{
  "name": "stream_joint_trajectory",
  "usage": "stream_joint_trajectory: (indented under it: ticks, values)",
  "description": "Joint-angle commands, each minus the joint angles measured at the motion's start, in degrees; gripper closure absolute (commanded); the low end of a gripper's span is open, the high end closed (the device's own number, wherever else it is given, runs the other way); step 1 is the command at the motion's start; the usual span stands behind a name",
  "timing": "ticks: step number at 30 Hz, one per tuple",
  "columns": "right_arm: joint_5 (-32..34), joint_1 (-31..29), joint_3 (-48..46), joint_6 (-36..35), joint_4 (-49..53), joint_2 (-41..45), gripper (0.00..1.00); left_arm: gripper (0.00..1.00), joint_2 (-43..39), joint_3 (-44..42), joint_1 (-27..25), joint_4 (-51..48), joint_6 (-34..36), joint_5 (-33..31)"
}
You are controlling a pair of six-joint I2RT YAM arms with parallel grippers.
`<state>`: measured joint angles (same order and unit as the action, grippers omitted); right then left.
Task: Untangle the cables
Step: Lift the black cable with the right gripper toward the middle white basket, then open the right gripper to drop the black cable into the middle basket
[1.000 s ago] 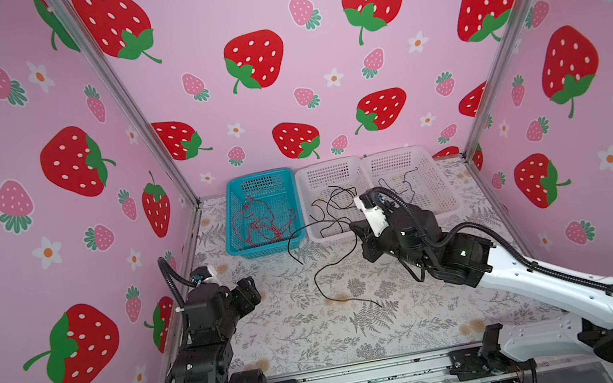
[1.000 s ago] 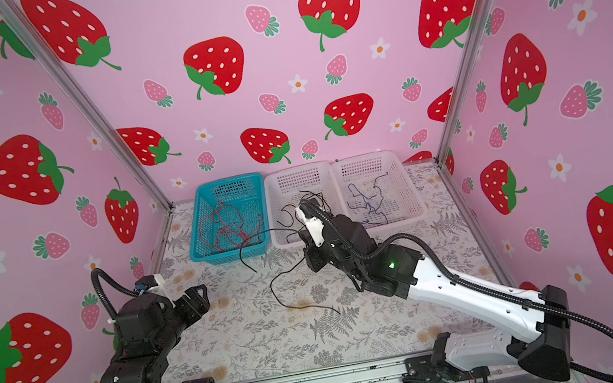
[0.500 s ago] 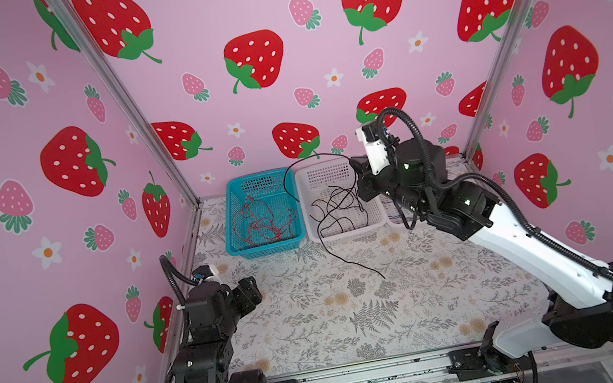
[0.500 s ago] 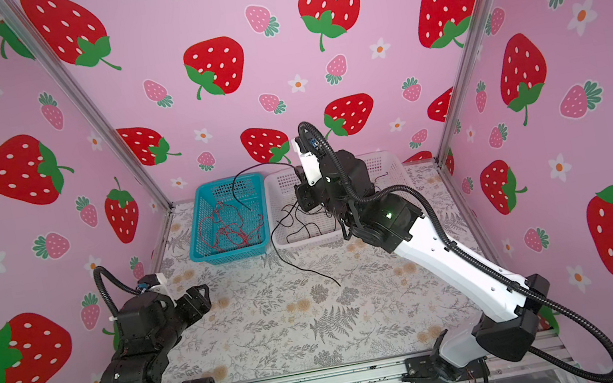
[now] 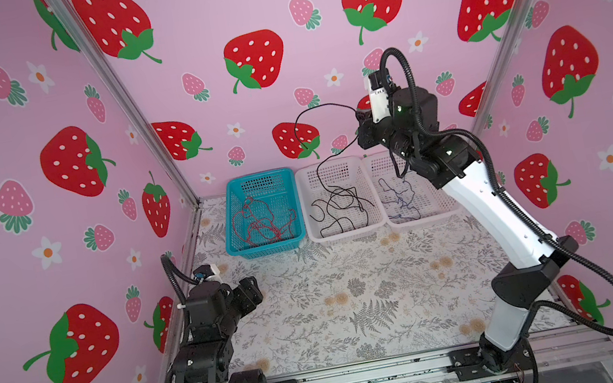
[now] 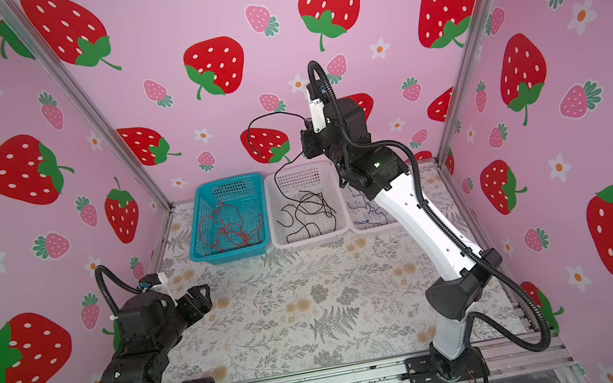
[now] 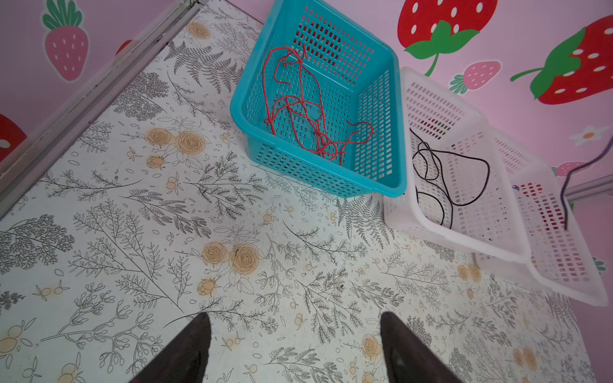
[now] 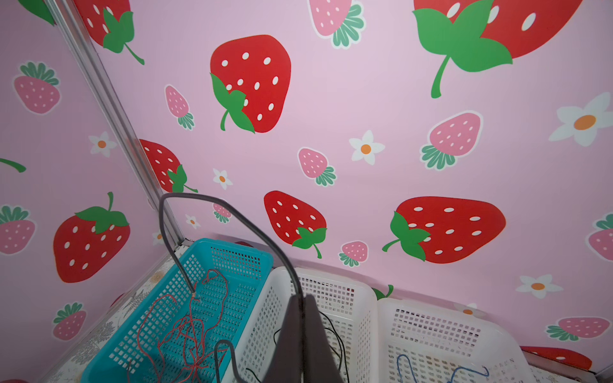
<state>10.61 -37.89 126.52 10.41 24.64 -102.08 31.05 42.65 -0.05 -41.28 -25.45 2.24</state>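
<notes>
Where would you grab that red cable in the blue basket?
Probably the loose end of the red cable, curling clear of the tangle, where one strand lies alone. Come straight down from above: it lies flat on the floor of the blue basket, whose walls block a sideways approach.

Across the desk's [image 5: 356, 298] far edge sit the left basket [image 5: 265, 246] at 11 o'clock, the middle basket [image 5: 345, 230] at 12, the right basket [image 5: 422, 216] at 1, cables [image 7: 323, 149] in each. Above the middle basket hangs the right tool [image 8: 302, 300], its gripped cable [image 8: 185, 195] trailing inside

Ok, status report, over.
Right gripper shut on black cable, held high over middle white basket. Left gripper open, empty, low. Nothing blocking.
</notes>
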Motion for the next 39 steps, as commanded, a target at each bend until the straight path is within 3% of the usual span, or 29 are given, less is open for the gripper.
stream_joint_trajectory:
  ticks: [1,9,17,22,30,39]
  values:
    - [-2.55,2.13,1.36,0.83,-2.35,-2.48,1.00,0.18,0.07,-0.55,-0.30,0.58,0.63,0.66]
    - [-5.07,4.58,0.31,1.45,-8.89,-6.98,1.00,0.18,0.56,-0.49,-0.34,0.65,0.68,0.88]
    - [-6.75,5.02,-11.97,2.09,-18.95,-6.03,1.00,0.18,0.83,-0.40,-0.38,0.51,0.83,1.19]
    - [-7.29,5.02,-24.41,4.71,-26.55,-3.94,1.00,0.18,0.68,-0.41,-0.30,0.61,0.84,1.27]
    - [-5.49,5.02,-34.73,8.37,-27.22,-4.93,1.00,0.18,0.77,-0.43,-0.43,0.65,0.87,1.63]
    - [-5.23,5.04,-38.30,9.87,-22.91,-5.06,1.00,0.18,0.90,-0.45,-0.47,0.72,1.02,2.15]
